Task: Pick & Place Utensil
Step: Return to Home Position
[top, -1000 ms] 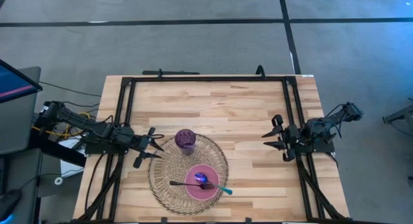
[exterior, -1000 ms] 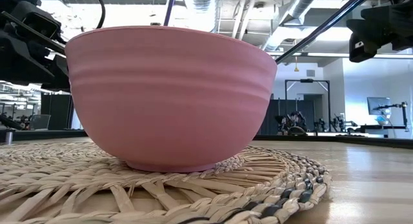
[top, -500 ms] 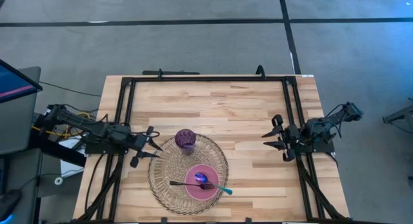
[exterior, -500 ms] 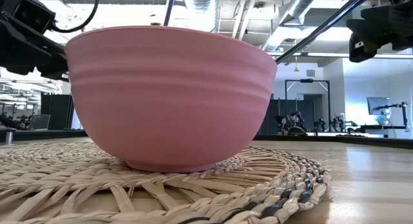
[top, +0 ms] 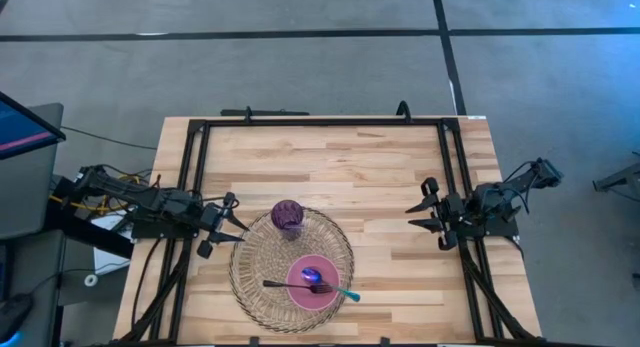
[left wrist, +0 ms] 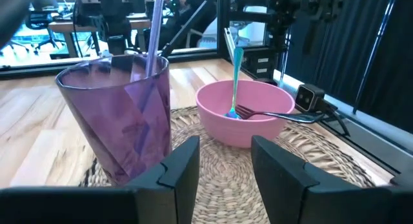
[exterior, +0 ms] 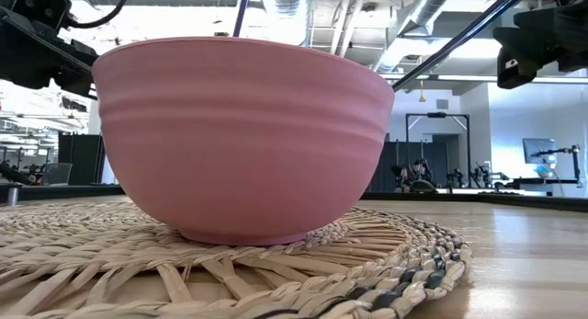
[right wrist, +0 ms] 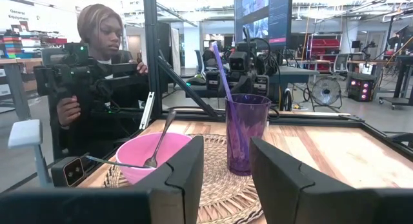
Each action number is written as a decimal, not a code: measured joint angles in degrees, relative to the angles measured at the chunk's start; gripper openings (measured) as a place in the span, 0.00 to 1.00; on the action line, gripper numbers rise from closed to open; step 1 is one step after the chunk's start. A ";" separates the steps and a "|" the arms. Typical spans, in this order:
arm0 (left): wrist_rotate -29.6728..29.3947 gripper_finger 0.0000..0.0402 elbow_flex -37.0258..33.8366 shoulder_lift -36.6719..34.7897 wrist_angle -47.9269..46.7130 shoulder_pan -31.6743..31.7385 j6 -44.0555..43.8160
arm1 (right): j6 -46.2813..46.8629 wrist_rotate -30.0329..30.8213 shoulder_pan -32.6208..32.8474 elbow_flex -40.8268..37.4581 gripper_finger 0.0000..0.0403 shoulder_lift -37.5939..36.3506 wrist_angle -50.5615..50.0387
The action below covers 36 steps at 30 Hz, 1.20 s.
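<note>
A purple cup (top: 288, 215) stands upright on the far part of a round woven mat (top: 262, 287), with a purple stick-like utensil (left wrist: 153, 30) leaning in it. A pink bowl (top: 320, 292) sits on the mat's near part. In the bowl lie a metal fork (left wrist: 277, 115), resting across the rim, and a teal-handled spoon (left wrist: 235, 75), leaning on the rim. My left gripper (top: 225, 227) is open at the mat's left edge, pointing between the cup (left wrist: 119, 127) and the bowl. My right gripper (top: 425, 212) waits open near the table's right rail, well away from the mat.
A black frame (top: 320, 122) runs around the tabletop, with bare wood between the mat and the right gripper. In the right wrist view a person (right wrist: 103, 43) sits beyond the table's left side. The low view is filled by the bowl (exterior: 243, 140) on the mat (exterior: 367, 264).
My left gripper has risen a little and stays open. The cup, bowl and utensils have not moved.
</note>
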 joint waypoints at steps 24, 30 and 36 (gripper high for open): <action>0.18 0.35 -0.02 0.00 0.44 3.28 0.15 | 0.00 0.00 0.00 0.00 0.29 0.00 0.01; 0.01 0.35 -0.02 0.00 0.57 6.05 0.15 | 0.00 0.00 -0.01 0.00 0.29 0.00 0.02; 0.02 0.35 -0.02 0.00 0.59 5.91 0.15 | 0.00 0.00 0.00 0.00 0.29 0.00 0.00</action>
